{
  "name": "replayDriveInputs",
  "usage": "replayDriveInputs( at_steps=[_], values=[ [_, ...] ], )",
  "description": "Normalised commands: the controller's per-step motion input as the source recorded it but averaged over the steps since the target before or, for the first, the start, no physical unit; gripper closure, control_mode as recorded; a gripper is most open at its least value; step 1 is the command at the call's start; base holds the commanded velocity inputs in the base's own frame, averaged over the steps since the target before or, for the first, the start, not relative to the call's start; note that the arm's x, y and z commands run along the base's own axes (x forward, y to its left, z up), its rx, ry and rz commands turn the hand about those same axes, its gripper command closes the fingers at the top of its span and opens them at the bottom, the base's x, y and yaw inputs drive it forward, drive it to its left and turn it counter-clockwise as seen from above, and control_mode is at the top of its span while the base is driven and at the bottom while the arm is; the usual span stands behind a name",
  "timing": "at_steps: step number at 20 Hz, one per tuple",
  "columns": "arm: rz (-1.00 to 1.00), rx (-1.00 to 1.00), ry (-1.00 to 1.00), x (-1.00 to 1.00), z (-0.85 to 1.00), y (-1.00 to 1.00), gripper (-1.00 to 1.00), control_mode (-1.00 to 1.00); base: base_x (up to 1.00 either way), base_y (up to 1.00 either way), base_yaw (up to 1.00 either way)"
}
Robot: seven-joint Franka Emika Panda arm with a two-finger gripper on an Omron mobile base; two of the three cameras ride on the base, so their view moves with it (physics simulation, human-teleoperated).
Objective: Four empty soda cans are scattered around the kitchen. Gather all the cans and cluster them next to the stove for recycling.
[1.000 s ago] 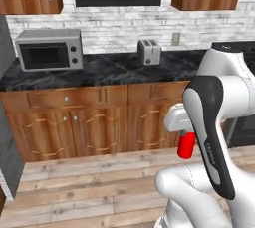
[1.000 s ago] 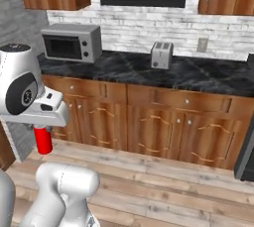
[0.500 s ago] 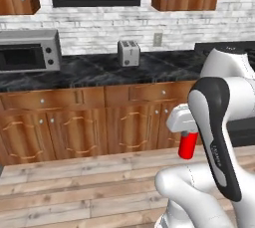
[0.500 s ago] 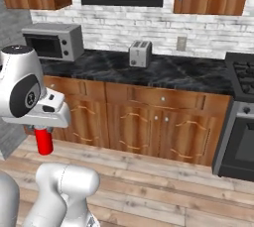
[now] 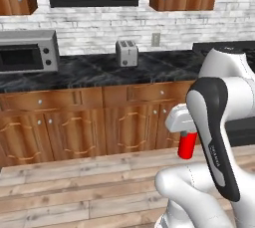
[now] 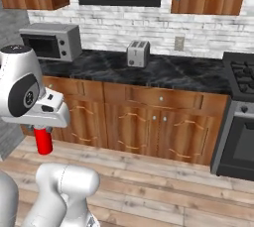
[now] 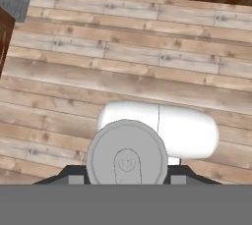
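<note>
Your hand [image 7: 127,177] is clamped on a red can [image 5: 188,144], its silvery top [image 7: 126,155] sitting between the fingers in the hand view. The can hangs upright below the hand, above the wood floor [image 6: 163,186] and in front of the brown cabinets [image 6: 149,122]. Beyond it, the black tabletop [image 6: 163,75] carries a toaster [image 6: 138,53] and a microwave [image 6: 52,41] further left. The stove [image 6: 238,117] stands at the right end of the cabinets, well apart from the can.
</note>
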Motion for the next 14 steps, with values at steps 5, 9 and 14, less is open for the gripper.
replayDriveInputs(
  at_steps=[5,9,14],
  values=[
    [0.0,0.0,0.0,0.0,0.0,0.0,1.0,1.0,0.98,-0.44,0.12],
    [0.0,0.0,0.0,0.0,0.0,0.0,1.0,1.0,1.0,-0.37,0.11],
    [0.0,0.0,0.0,0.0,0.0,0.0,1.0,1.0,1.0,-0.25,0.04]
  ],
)
